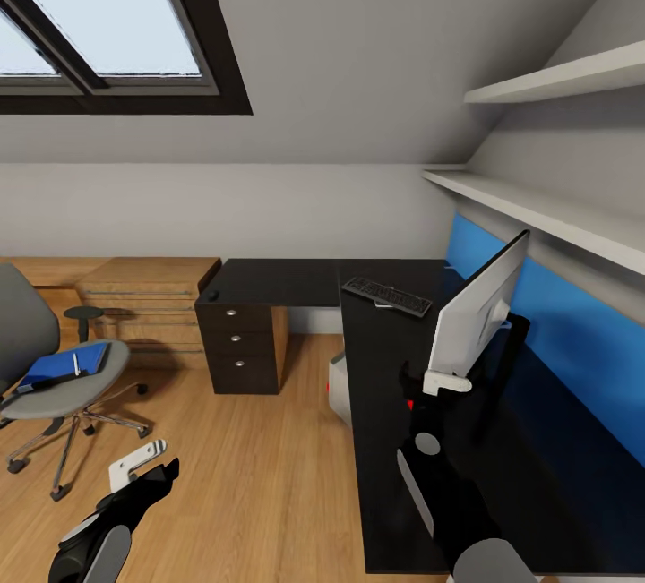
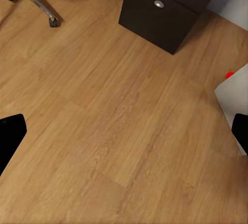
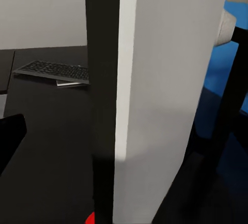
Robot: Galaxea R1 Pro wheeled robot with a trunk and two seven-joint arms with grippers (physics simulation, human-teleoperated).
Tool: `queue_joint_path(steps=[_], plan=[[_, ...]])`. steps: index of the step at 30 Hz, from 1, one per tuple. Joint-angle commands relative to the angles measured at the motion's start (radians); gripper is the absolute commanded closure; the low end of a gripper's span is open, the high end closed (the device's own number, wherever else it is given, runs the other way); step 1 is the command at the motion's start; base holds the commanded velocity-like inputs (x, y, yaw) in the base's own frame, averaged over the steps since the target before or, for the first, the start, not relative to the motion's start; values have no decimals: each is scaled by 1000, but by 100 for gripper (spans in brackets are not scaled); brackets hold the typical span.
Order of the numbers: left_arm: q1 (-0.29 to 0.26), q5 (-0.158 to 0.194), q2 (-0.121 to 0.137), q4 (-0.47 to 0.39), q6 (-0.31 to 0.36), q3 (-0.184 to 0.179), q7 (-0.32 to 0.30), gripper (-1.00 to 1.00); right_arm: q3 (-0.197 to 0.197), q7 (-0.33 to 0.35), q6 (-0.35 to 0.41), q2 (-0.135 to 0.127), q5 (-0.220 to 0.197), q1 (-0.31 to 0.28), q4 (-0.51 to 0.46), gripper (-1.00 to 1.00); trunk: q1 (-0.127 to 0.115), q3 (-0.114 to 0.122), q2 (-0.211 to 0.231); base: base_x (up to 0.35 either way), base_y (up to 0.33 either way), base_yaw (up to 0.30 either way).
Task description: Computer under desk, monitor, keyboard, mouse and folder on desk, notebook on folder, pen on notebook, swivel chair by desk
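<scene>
One monitor (image 1: 475, 310) is standing on the desk (image 1: 385, 440) right of centre in the head view, its pale back turned to the camera. The right gripper (image 1: 436, 380) is wide open around the monitor's lower near edge. One keyboard (image 1: 386, 295) is lying behind it on the desk, well apart. One computer (image 1: 338, 386) is showing under the desk edge, centre frame. One chair (image 1: 54, 368) is sitting at the left edge, carrying one blue folder (image 1: 63, 363) with one pen (image 1: 76, 363) on top. The left gripper (image 1: 148, 467), lower left, is hanging wide apart over the floor (image 2: 113, 121). No writing is readable
</scene>
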Motion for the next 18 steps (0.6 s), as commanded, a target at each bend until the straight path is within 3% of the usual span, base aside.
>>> queue_joint_path(steps=[1, 11, 18], plan=[[-1, 10, 0, -2, 3, -1, 8, -100, 0, -6, 3, 0, 7, -1, 1, -100, 0, -2, -2, 0, 0, 0], [-1, 11, 1, -2, 3, -1, 8, -100, -7, -9, 8, 0, 7, -1, 0, -100, 0, -2, -2, 0, 0, 0], [-1, 11, 1, -2, 3, -1, 8, -100, -32, -9, 12, 0, 7, -2, 1, -100, 0, -2, -2, 0, 0, 0]])
